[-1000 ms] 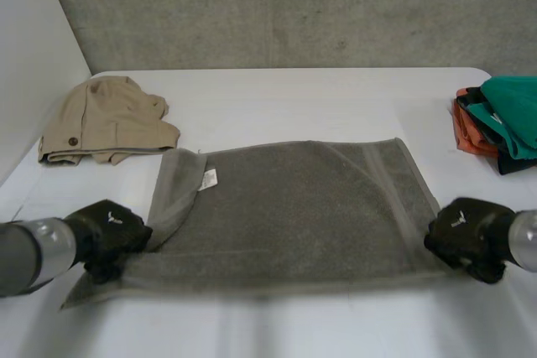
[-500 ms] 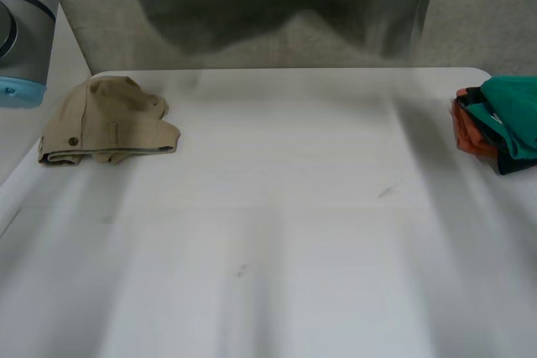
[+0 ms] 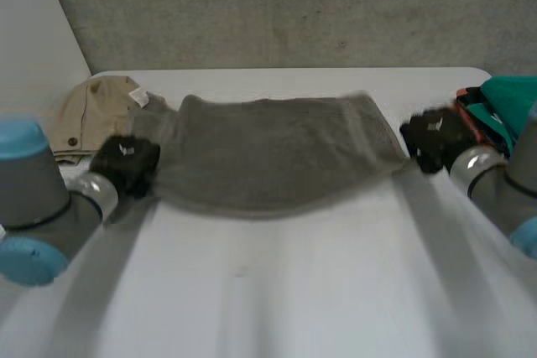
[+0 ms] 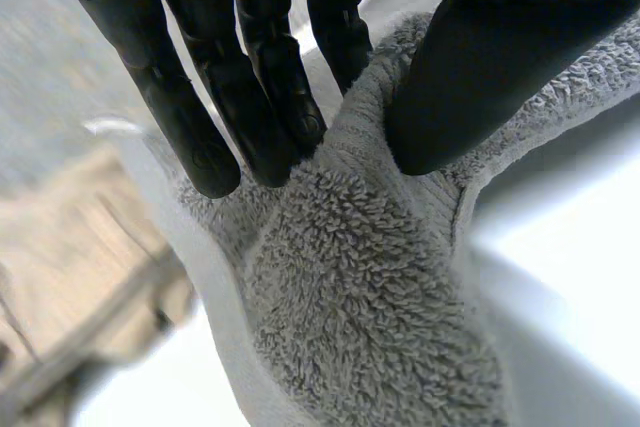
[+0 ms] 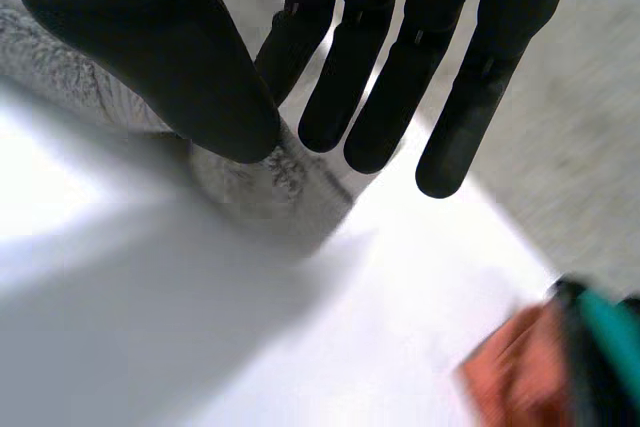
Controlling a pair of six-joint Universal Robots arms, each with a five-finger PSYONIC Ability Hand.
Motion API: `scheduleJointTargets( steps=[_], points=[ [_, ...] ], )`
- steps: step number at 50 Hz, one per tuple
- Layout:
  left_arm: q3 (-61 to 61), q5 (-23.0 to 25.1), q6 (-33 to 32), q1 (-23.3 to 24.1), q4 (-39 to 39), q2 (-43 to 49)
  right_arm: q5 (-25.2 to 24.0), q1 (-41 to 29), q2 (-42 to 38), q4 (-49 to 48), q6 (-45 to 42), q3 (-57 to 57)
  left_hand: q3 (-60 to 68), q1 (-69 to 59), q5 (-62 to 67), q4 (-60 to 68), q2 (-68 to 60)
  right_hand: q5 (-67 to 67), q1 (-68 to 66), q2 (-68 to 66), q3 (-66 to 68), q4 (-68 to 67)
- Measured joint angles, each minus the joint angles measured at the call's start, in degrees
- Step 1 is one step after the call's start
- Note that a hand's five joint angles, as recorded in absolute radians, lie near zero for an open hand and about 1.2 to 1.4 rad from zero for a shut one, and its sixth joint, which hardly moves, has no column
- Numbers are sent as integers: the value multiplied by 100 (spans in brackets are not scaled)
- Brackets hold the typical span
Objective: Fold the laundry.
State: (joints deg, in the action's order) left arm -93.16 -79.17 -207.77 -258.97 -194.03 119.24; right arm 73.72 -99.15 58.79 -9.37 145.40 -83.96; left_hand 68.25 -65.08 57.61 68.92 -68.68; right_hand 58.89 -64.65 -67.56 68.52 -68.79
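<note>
The white surface spreads under a grey towel, which is stretched wide between the two hands towards the far side. Just past the towel's right end lies a green and orange clothes pile; beside its left end sits a beige garment. The left hand pinches the towel's left corner between straight fingers and thumb. The right hand nips the right corner the same way.

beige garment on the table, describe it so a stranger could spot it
On the white table, look at its far left corner, beyond the left hand and the grey towel. The beige garment lies crumpled there, the sole tan piece, with a dark button; the other pile is green and orange.
</note>
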Motion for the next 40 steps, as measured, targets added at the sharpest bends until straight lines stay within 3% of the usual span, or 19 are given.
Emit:
scheduleJointTargets(
  steps=[4,5,7,9,12,20,26,38,40],
  points=[
    [-399,38,-107,-65,-128,-16,-5,105,-113,107,-172,-279,-1091,821,-940,-1084,1137,0,0,0,0,0],
    [-513,67,-123,-98,-168,-87,-7,152,-113,126,-198,-351,-2163,2088,-2111,-2261,2279,1,0,0,0,0],
    [-608,106,-130,-137,-199,-180,-9,193,-95,138,-204,-400,-2470,2372,-2425,-2571,2574,0,0,0,0,0],
    [-744,197,-127,-223,-212,-381,-14,263,-21,151,-187,-475,-3664,3473,-3654,-3772,3713,0,0,0,0,0],
    [-890,343,-118,-353,-145,-632,-37,334,109,149,-137,-571,-4125,3853,-4136,-4260,4163,0,0,0,0,0],
    [-1347,763,-159,-864,310,-1121,-246,461,352,68,-10,-828,-4268,3855,-4304,-4426,4312,0,0,0,0,0],
    [-1653,1122,-201,-1313,164,-1173,-338,476,360,25,12,-924,-4140,3835,-4041,-4196,4206,1,0,0,0,0],
    [-1271,1352,-344,-1468,-202,-453,-349,415,362,33,-26,-1001,-4037,3793,-3925,-4074,4097,-1,0,0,0,0],
    [-1164,1348,-356,-1445,-209,-342,-352,413,366,33,-32,-1014,-3675,3319,-3575,-3714,3713,0,0,0,0,0]
  ],
)
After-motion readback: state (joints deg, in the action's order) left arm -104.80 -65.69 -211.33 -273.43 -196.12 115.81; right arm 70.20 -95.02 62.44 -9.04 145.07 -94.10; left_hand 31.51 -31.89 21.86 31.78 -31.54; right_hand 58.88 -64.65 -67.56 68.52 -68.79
